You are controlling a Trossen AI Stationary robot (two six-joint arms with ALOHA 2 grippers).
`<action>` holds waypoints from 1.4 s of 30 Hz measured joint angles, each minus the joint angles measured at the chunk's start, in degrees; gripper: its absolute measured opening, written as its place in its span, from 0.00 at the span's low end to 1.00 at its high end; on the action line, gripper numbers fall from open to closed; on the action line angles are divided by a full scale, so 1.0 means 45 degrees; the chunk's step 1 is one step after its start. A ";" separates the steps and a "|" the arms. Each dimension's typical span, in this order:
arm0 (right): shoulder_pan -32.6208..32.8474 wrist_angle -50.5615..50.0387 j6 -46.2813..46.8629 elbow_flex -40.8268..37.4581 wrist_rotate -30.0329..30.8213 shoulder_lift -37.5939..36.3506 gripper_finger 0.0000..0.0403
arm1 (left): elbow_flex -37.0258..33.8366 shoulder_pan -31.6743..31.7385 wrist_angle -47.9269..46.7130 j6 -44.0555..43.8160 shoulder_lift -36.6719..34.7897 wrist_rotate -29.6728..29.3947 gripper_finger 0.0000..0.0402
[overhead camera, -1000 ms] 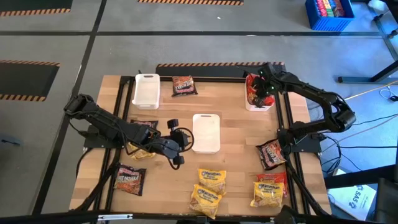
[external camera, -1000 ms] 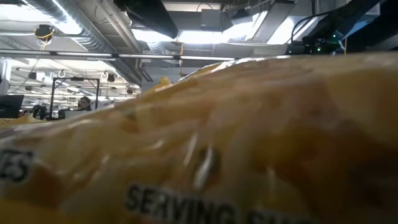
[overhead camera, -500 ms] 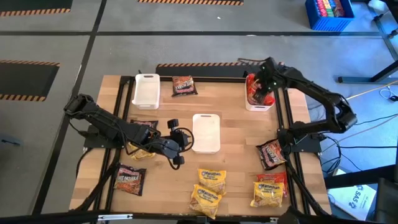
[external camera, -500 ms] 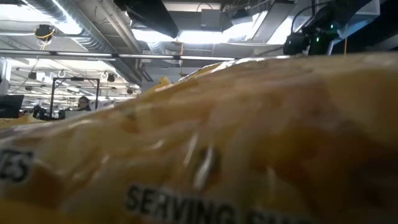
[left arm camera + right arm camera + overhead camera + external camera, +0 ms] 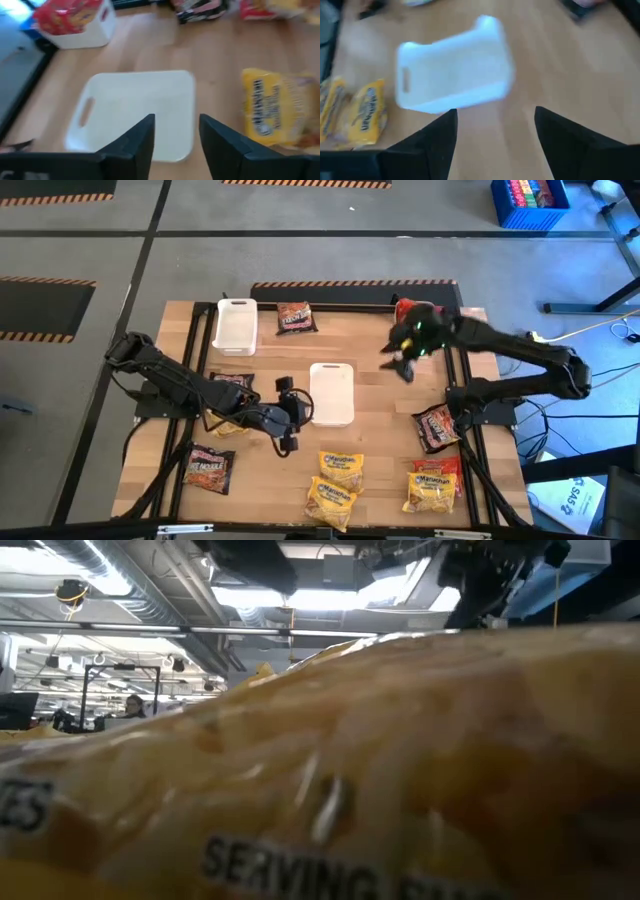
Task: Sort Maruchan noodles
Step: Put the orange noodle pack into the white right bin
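Now both grippers, left gripper (image 5: 287,413) and right gripper (image 5: 398,364), gape empty.

You are looking at a wooden bench (image 5: 370,440) with a black frame, standing on a grey concrete floor (image 5: 300,265). Black-and-yellow hazard tape (image 5: 350,283) marks the floor behind the bench and off to the left. A blue crate (image 5: 530,205) sits at the far right corner, with cables (image 5: 600,370) trailing over the floor on the right. Across the room you see ceiling ducts (image 5: 130,580), bright ceiling lights (image 5: 320,598), and a person (image 5: 135,708) far off.
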 joint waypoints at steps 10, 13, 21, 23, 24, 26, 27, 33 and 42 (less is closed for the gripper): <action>0.5735 0.7232 0.0695 -0.2616 0.2173 0.0291 0.61 | -0.0025 -0.0134 -0.0314 -0.1328 0.0301 0.1879 0.55; 0.6578 0.8179 0.0694 -0.3126 0.2598 0.0500 0.61 | -0.0025 -0.0134 -0.0614 -0.1866 0.0320 0.2689 0.55; 0.7708 0.8457 0.1748 -0.3258 0.2820 0.1182 0.61 | -0.0026 -0.0134 -0.1632 -0.2798 0.0320 0.3893 0.54; 0.7924 0.8209 0.2159 -0.3253 0.2591 0.1266 0.61 | -0.0025 -0.0134 -0.1633 -0.2809 0.0320 0.3888 0.54; 0.7996 0.7861 0.2429 -0.3258 0.2319 0.1266 0.61 | -0.0029 -0.0134 -0.1623 -0.2753 0.0320 0.3887 0.54; 0.8110 0.7370 0.3184 -0.3258 0.1632 0.1237 0.61 | -0.0027 -0.0134 -0.1452 -0.2524 0.0351 0.3831 0.54; 0.8208 0.7009 0.3664 -0.3258 0.1315 0.1162 0.61 | -0.0026 -0.0134 -0.1210 -0.2363 0.0417 0.3702 0.54; 0.8833 0.4770 0.6893 -0.3258 -0.0361 0.0852 0.61 | -0.0047 -0.0134 0.0441 -0.0484 0.0991 0.2776 0.54; 0.8822 0.1178 1.2839 -0.3244 -0.3420 0.0498 0.61 | -0.0034 0.0359 0.3497 0.1942 0.2618 0.2674 0.54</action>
